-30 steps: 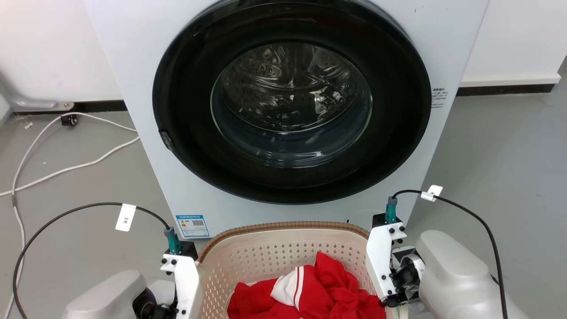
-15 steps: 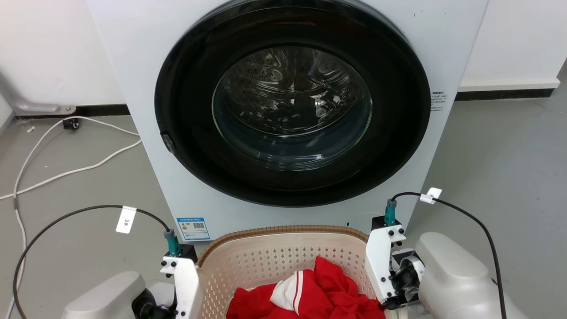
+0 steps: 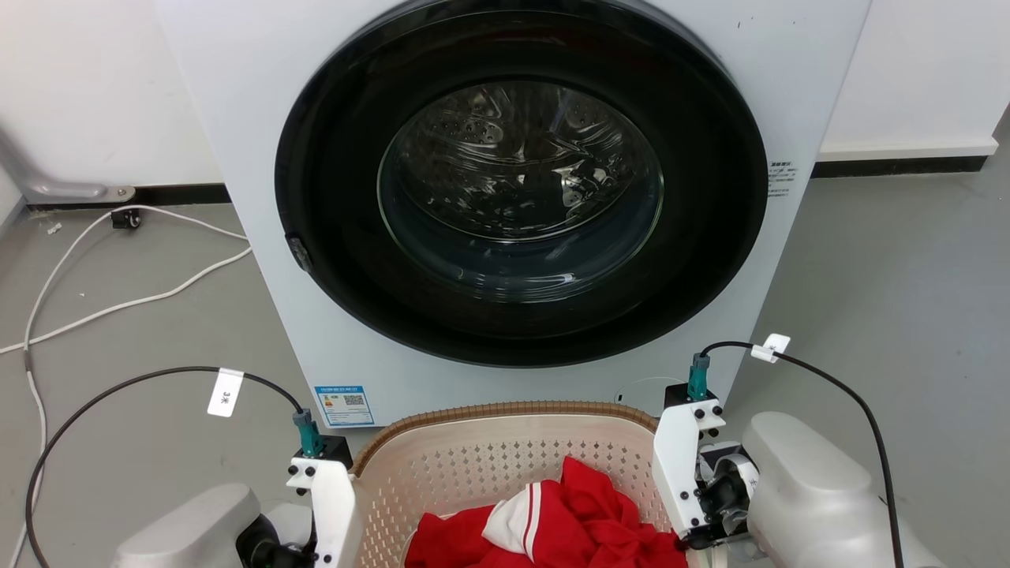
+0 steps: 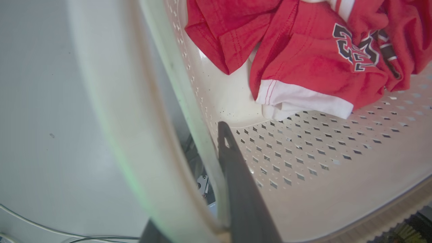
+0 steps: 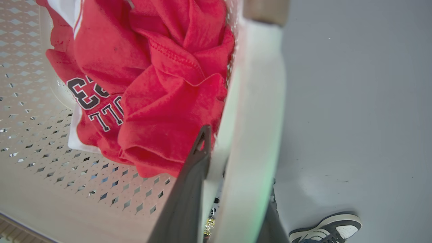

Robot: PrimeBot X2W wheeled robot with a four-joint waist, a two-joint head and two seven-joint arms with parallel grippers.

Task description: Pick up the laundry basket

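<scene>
Basket: the cream perforated plastic laundry basket [image 3: 505,412] with a brown woven-look rim is between both arms, before the white front-loading washing machine [image 3: 237,118].
Contents: crumpled red-and-white jersey [image 3: 584,521].
Left gripper [image 4: 202,189]: jaws narrow, pinching the basket's white side handle.
Right gripper [image 5: 236,168]: likewise pinching the opposite handle.

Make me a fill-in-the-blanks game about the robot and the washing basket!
1. The clothes in the laundry basket are mostly ___.
2. The washing machine stands ___ the basket.
3. The left gripper and right gripper each have jaws around a white side ___.
4. A person's ___ is on the grey floor.
Missing words: red; behind; handle; shoe.
</scene>
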